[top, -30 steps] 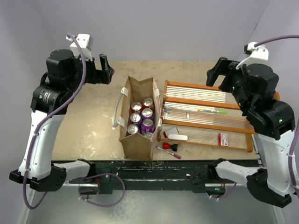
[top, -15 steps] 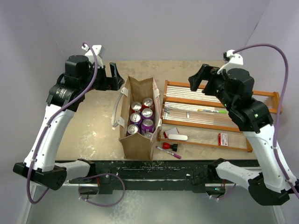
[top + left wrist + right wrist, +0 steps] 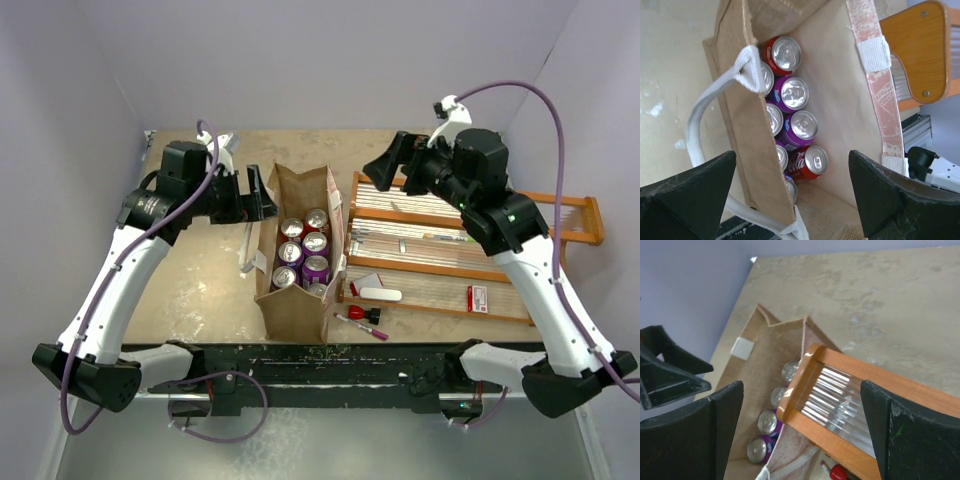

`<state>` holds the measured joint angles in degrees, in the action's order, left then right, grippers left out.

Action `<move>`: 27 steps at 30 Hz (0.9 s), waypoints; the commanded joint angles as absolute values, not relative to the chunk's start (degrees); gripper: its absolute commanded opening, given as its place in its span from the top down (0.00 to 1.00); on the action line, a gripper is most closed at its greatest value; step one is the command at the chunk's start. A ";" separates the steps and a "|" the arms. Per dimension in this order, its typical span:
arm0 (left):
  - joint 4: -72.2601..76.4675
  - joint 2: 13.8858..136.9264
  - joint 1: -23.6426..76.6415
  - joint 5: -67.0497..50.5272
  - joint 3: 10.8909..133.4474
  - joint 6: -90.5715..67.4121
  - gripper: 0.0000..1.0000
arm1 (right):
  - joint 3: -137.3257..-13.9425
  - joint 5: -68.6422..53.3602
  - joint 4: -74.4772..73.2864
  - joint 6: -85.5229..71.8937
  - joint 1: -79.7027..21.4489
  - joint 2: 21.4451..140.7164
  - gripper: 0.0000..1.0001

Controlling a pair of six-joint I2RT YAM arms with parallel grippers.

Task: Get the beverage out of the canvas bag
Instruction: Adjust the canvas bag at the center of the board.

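Canvas bag: the tan canvas bag (image 3: 296, 308) is standing upright with its mouth open on the desk (image 3: 190, 270), between the two arms and just left of the orange wooden rack (image 3: 445, 268).
Beverages: soda cans are standing upright inside the bag in two rows, all below the rim, with red ones at the far end and purple ones (image 3: 316, 268) nearer the middle.
Writing: in the left wrist view a red can (image 3: 807, 161) is showing white cursive letters that are looking like the start of "Coca-Cola". The purple cans (image 3: 792, 95) are also carrying white print, which I cannot read.
Handles: one white loop handle (image 3: 249, 240) is hanging outside the bag's left wall.
Left fingers: the left fingers (image 3: 695, 190) are spread wide and grasping nothing. They are hanging above the bag's far left edge, apart from the cans.
Right fingers: the right fingers (image 3: 905, 435) are also spread wide and empty, hanging above the far left corner of the rack.
In the way: in the left wrist view the bag's left wall and the handle are hiding part of the left row of cans. The rack's left end is sitting right beside the bag's right wall, and whether they are touching I cannot tell.
On the rack: a green marker (image 3: 455, 238), a small red and white box (image 3: 479, 297) and a flat white piece (image 3: 380, 293) are lying on the slats. The print on the box is too small to read.
On the desk: a pink marker (image 3: 365, 330) is lying in front of the rack, near the bag's near right corner.
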<state>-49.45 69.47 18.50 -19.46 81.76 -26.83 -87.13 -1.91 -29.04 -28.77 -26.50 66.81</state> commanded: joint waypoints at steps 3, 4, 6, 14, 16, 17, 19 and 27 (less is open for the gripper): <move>-53.61 68.83 18.27 -21.12 81.24 -32.00 0.13 | -93.37 -17.04 -29.40 -28.71 -26.93 71.44 0.02; -53.45 69.01 18.24 -20.87 80.94 -32.34 0.17 | -93.78 -18.35 -29.29 -28.82 -27.46 71.65 0.03; -53.38 70.00 18.29 -20.59 80.62 -32.51 0.25 | -94.12 -19.84 -28.61 -28.75 -29.23 71.73 0.04; -50.84 74.35 18.98 -18.26 79.34 -31.03 0.51 | -101.54 -15.70 -33.26 -24.37 -37.77 77.31 0.07; -50.33 75.57 19.04 -17.99 79.71 -30.68 0.57 | -103.28 -15.46 -34.36 -23.17 -38.13 78.89 0.08; -50.25 76.10 18.99 -17.82 79.90 -30.64 0.62 | -103.94 -14.96 -34.82 -22.67 -38.13 79.53 0.08; -50.08 76.70 19.01 -17.40 80.04 -30.38 0.72 | -105.11 -13.15 -35.73 -21.05 -38.09 80.64 0.09; -48.59 75.53 18.93 -12.26 80.00 -25.98 1.00 | -105.44 -4.63 -34.79 -12.90 -38.06 82.86 0.07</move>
